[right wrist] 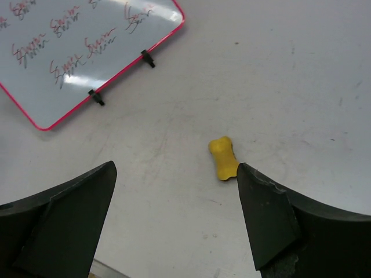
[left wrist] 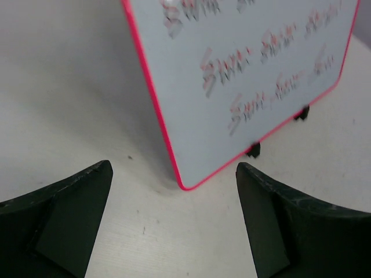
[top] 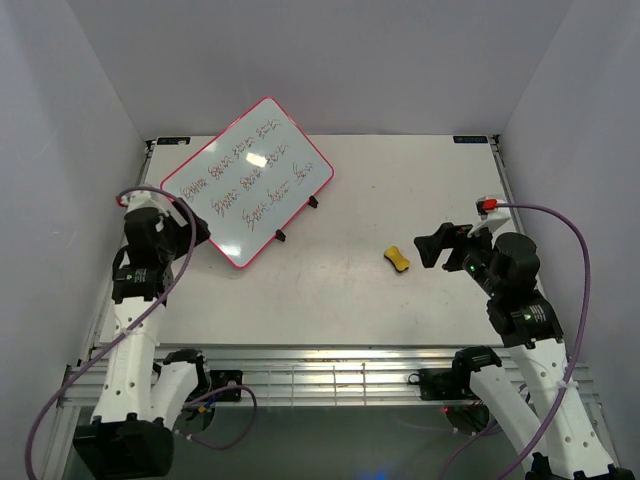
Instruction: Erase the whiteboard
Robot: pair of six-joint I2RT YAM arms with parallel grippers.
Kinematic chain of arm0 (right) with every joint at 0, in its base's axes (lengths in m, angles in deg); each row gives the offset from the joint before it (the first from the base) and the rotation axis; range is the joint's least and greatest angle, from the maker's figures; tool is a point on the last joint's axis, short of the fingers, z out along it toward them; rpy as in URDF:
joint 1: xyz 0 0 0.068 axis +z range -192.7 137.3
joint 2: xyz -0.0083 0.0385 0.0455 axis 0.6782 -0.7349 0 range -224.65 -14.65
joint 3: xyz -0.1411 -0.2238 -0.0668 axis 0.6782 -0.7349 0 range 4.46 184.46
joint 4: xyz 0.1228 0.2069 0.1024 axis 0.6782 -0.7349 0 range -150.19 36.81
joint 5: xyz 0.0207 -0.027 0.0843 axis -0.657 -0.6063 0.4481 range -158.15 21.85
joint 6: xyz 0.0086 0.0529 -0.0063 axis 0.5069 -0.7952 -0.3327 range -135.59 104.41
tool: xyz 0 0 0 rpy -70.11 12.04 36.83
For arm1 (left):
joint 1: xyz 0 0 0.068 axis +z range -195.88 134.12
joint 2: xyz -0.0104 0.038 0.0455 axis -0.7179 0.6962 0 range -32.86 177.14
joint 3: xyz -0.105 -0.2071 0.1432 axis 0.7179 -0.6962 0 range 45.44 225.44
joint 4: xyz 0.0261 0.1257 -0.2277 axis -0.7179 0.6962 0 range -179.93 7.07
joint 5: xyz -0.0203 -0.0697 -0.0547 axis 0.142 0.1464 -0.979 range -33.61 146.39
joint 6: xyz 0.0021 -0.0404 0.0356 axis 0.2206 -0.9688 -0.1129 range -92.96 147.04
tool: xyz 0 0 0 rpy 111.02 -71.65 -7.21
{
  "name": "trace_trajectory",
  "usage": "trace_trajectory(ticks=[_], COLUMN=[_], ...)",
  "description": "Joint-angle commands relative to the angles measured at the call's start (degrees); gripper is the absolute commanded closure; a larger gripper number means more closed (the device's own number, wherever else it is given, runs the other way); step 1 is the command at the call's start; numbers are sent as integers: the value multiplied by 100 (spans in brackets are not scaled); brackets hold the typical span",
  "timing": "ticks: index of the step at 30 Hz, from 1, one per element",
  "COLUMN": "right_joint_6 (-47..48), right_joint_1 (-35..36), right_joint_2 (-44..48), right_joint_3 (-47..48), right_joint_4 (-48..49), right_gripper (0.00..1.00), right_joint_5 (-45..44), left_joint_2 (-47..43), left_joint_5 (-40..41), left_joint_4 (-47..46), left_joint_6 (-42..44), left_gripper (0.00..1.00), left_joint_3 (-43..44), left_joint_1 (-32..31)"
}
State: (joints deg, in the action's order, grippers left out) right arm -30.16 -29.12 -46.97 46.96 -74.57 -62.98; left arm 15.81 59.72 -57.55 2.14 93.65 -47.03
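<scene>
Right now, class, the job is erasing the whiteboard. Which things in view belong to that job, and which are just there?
Belong to the job:
- whiteboard, with rows of handwriting on it
- yellow sponge eraser, lying on the table
- right gripper, open near the eraser
- left gripper, open at the whiteboard's corner

Just there:
- table
- metal frame at the near edge

Whiteboard: 1, ahead of left gripper. Black feet: 2. Handwriting rows: 3. Yellow eraser: 1, just ahead of right gripper. Grippers: 2.
</scene>
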Motion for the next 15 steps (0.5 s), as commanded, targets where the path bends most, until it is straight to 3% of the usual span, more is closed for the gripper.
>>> trace_trajectory(ticks=[1,5,7,11,15], right_joint_6=[50,7,-11,6,103], right_joint_1=[21,21,13,21,13], right_joint_2=[-143,-249,-258,-205,-126], right_joint_3=[109,276,355,434,470], right_joint_4=[355,512,574,697,680], right_gripper=[10,10,10,10,10], right_joint_5=[1177,1820,2162,2585,2840], left_joint_2=[-15,248,503,696,1477], left_joint_5=[-1492,-2405,-3406,-4285,-4262], left_joint_4=[-759,-1768,-2593,-4466,-4776], left_joint_6=[-189,-515,-673,-1024,-815], left_gripper=[2,2,2,2,2], left_joint_3=[-143,-952,-1346,-1946,-1718], left_joint_1=[1090,2027,2442,2775,2804])
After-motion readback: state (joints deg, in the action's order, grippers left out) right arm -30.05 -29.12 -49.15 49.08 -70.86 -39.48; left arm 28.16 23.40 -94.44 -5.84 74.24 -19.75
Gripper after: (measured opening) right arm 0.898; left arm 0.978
